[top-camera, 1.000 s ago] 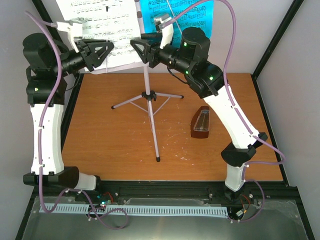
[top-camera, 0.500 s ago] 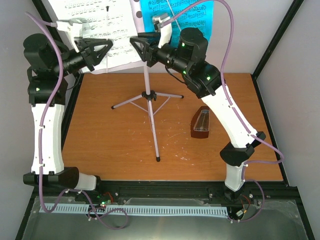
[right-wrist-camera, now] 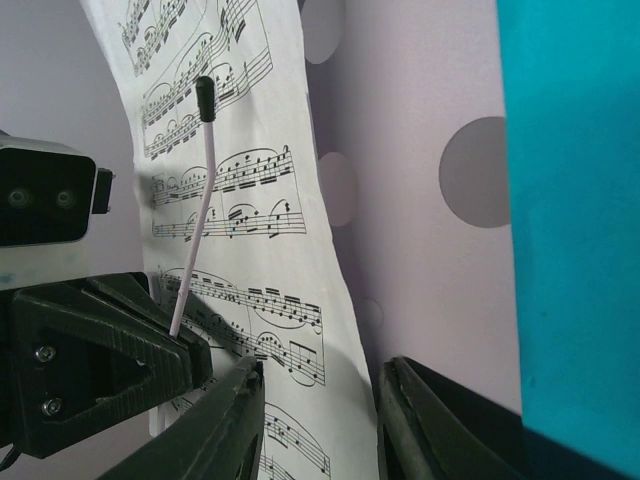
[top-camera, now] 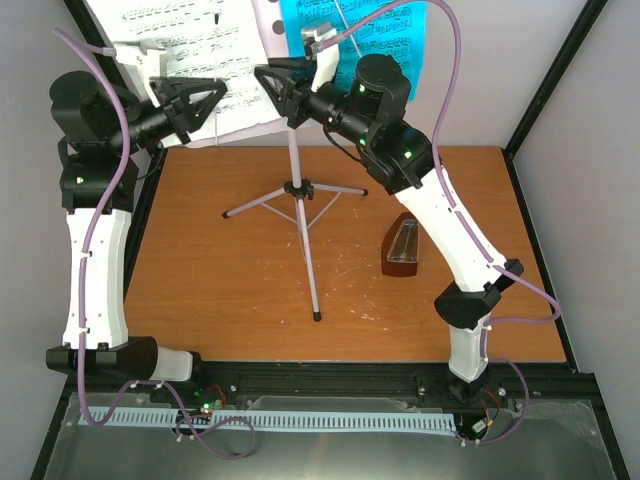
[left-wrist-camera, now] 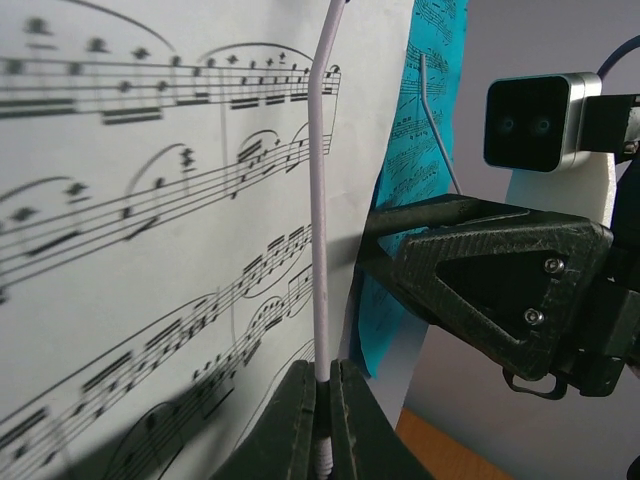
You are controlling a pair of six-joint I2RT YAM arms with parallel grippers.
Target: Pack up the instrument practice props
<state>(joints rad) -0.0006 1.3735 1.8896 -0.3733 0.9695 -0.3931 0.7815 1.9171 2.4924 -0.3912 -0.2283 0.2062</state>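
The white tripod music stand (top-camera: 297, 190) stands mid-table, its hole-punched desk (right-wrist-camera: 420, 200) at the far edge. The white music sheet (top-camera: 180, 40) and the blue music sheet (top-camera: 375, 25) lean on the desk. My left gripper (top-camera: 200, 98) is shut on the stand's thin white page-holder wire (left-wrist-camera: 322, 230), in front of the white sheet (left-wrist-camera: 130, 250). My right gripper (top-camera: 275, 88) is open, its jaws either side of the white sheet's right edge (right-wrist-camera: 300, 330), touching nothing that I can see. The brown pyramid metronome (top-camera: 404, 247) stands to the right of the stand.
The stand's thin legs (top-camera: 312, 285) spread over the wooden table (top-camera: 220, 290). A black frame post (top-camera: 555, 75) rises at the right and grey walls close in both sides. The two grippers face each other closely at the desk.
My right gripper has moved left and farther back, up to the white sheet's edge. The white sheet has shifted slightly left. The left gripper has barely moved.
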